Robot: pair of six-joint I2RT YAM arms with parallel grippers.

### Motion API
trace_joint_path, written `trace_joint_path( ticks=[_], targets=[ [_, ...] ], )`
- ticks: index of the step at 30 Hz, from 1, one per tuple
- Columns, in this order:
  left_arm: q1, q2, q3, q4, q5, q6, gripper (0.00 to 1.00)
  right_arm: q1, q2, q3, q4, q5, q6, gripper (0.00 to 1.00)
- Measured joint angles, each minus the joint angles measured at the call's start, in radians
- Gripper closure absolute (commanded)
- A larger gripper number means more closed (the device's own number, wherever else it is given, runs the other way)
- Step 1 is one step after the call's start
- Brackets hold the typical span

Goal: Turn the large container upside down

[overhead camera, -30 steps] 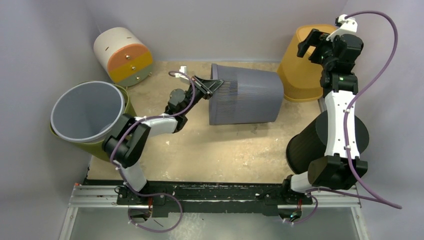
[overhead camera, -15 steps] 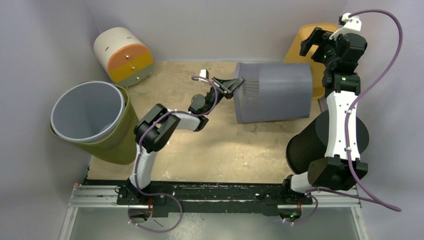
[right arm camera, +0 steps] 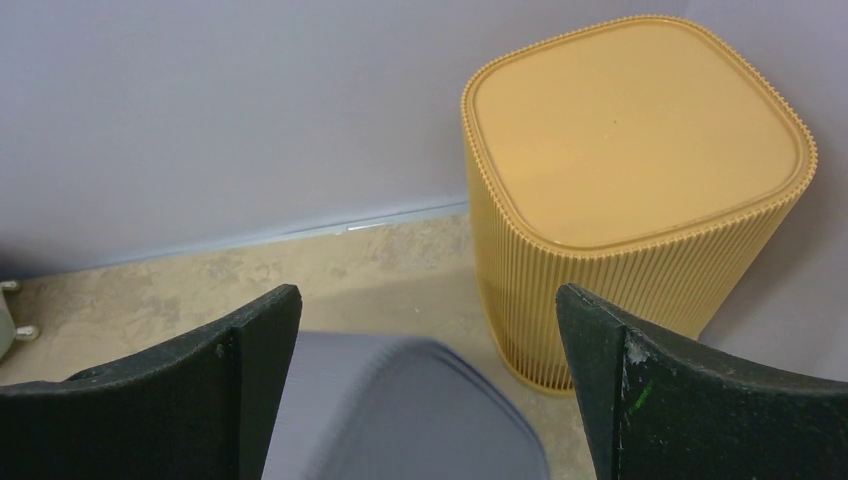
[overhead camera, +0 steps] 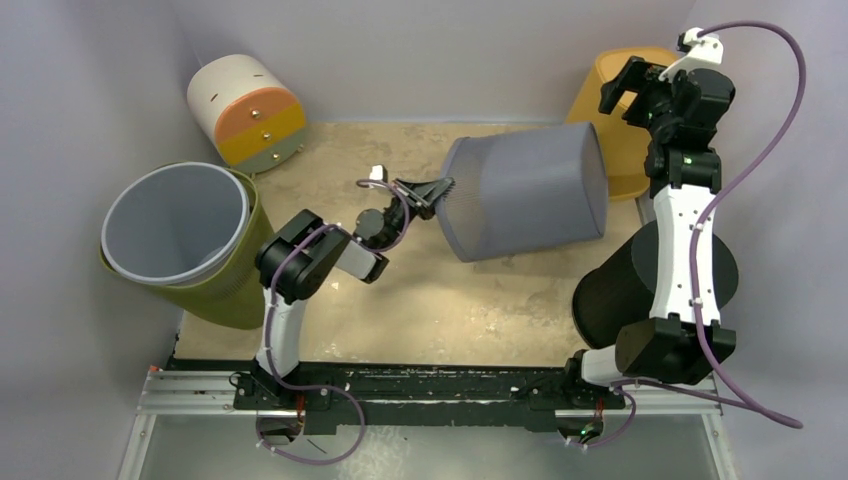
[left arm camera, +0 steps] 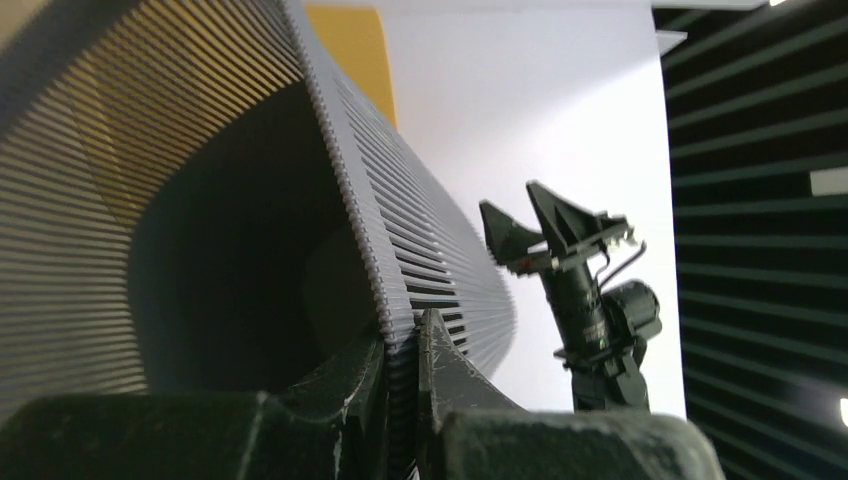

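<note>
Slippage is looking like the main risk: the left gripper (overhead camera: pixel 432 190) is pinching the thin ribbed rim of the large grey container (overhead camera: pixel 525 190), jaws almost closed, with one of its fingers (left arm camera: pixel 445 375) outside the wall and the other inside the mouth. That narrow edge hold seems to be carrying the whole bin. The container is lying on its side over the right middle of the table (overhead camera: pixel 450 300), mouth facing left toward the arm and closed base pointing right, apparently lifted, judging by the shadow beneath. Because the weight is hanging far out from the grip, the bin may be pivoting between the pads, and a fast wrist roll could be twisting it free or letting it land on its side instead of mouth down. Its base is sitting just beside the yellow bin (overhead camera: pixel 622 160), so swinging further right risks knocking that over. The right gripper (right arm camera: pixel 428 300) is hovering above the back corner, spread wide and holding nothing; the rising base could be striking it or the black container (overhead camera: pixel 610 290) nearby.
</note>
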Motion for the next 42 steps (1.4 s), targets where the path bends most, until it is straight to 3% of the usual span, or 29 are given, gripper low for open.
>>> trace_joint_path(
  ticks=[7,18,42],
  targets=[
    [0.127,-0.044,-0.083,-0.001,0.005,-0.025,1.00,0.000,-0.011,-0.005,0.004,-0.027,0.004,0.02],
    [0.142,-0.005,-0.061,0.000,0.070,-0.030,1.00,0.000,-0.011,-0.005,0.003,-0.047,0.004,0.02],
    [0.300,0.108,-0.032,0.000,0.145,-0.058,1.00,0.000,-0.011,-0.021,0.011,-0.058,0.005,0.01]
  ],
)
